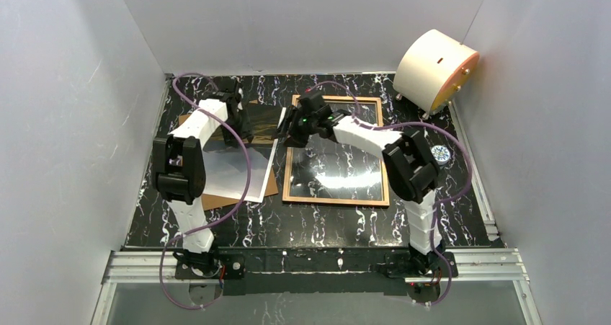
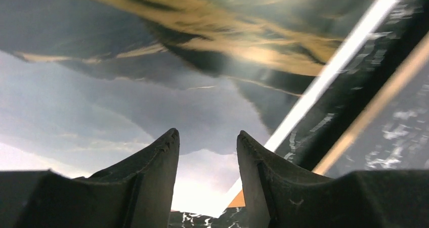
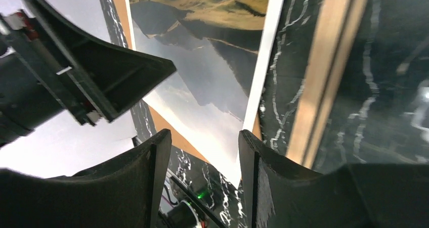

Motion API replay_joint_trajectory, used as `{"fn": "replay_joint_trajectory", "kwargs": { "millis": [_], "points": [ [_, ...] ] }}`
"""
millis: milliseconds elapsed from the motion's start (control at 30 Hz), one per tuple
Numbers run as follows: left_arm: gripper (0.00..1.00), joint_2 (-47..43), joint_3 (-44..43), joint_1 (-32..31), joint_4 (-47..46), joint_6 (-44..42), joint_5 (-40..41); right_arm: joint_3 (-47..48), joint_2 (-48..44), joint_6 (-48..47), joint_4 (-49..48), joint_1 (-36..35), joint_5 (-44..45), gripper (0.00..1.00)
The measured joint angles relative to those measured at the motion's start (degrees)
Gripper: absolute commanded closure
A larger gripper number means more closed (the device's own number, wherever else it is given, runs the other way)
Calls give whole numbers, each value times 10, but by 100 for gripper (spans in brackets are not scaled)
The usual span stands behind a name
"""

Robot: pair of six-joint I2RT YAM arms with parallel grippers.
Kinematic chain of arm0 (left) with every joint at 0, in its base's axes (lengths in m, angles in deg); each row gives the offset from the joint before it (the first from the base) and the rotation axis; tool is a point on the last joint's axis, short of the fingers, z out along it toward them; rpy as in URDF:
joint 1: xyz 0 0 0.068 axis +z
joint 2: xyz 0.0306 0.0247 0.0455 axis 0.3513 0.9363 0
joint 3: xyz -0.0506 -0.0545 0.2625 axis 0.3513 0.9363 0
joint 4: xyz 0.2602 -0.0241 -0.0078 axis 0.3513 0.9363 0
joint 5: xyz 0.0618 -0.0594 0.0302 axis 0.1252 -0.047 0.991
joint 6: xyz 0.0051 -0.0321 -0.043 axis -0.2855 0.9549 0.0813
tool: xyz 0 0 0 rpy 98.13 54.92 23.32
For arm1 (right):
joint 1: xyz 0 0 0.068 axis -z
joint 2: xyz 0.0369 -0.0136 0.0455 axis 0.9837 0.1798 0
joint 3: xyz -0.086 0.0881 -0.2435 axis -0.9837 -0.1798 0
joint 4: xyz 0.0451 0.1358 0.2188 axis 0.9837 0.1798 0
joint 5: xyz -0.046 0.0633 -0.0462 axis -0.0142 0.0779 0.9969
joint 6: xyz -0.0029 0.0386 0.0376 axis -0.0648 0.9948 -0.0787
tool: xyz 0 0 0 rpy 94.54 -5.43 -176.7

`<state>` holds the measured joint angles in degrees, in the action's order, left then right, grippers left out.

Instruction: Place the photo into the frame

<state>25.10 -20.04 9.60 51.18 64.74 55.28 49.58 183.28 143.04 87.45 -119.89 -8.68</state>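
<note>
Nearest, on the left of the black marbled worktop (image 1: 317,224), a brown backing board (image 1: 216,199) lies flat with the photo on it. They seem set aside so that the frame is open for loading. Just right of them the frame (image 1: 335,199) lies flat, light wood face up, its clear pane showing the worktop beneath; nothing is in it yet.

The photo (image 1: 259,119) sits picture side up, just left of the frame and outside it. The left gripper (image 2: 207,134) hangs over the photo's left part, jaws partly apart with nothing between them. The right gripper (image 3: 205,134) reaches from the frame side to the photo's white right margin. Its jaws stand at a middling width and hold nothing as far as the wrist view shows, though the margin runs close to the tips. One arm at each side looks meant to steady the print and shift it rightward.

Far right stands a cream drum (image 1: 432,69).
</note>
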Motion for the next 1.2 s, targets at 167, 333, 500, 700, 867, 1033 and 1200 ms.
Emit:
{"fn": "replay_joint_trajectory", "kwargs": {
  "millis": [167, 333, 500, 700, 867, 1033, 1200],
  "points": [
    [61, 0, 80, 29, -17, 13, -1, 57, 52, 22, 30, -43, 38, 42],
    [63, 0, 123, 45, -39, 22, -5, 120, 100, 25, 70, -57, 75, 42],
    [64, -1, 139, 51, -53, 24, -13, 156, 134, 21, 103, -64, 101, 42],
    [65, -8, 150, 57, -62, 24, -28, 210, 159, 12, 136, -72, 143, 42],
    [65, -8, 153, 62, -65, 26, -41, 238, 175, 12, 153, -75, 155, 42],
    [65, -8, 153, 64, -65, 26, -47, 240, 186, 13, 178, -76, 172, 41],
    [65, -8, 155, 64, -70, 28, -50, 250, 202, 16, 190, -75, 172, 41]
  ]
}}
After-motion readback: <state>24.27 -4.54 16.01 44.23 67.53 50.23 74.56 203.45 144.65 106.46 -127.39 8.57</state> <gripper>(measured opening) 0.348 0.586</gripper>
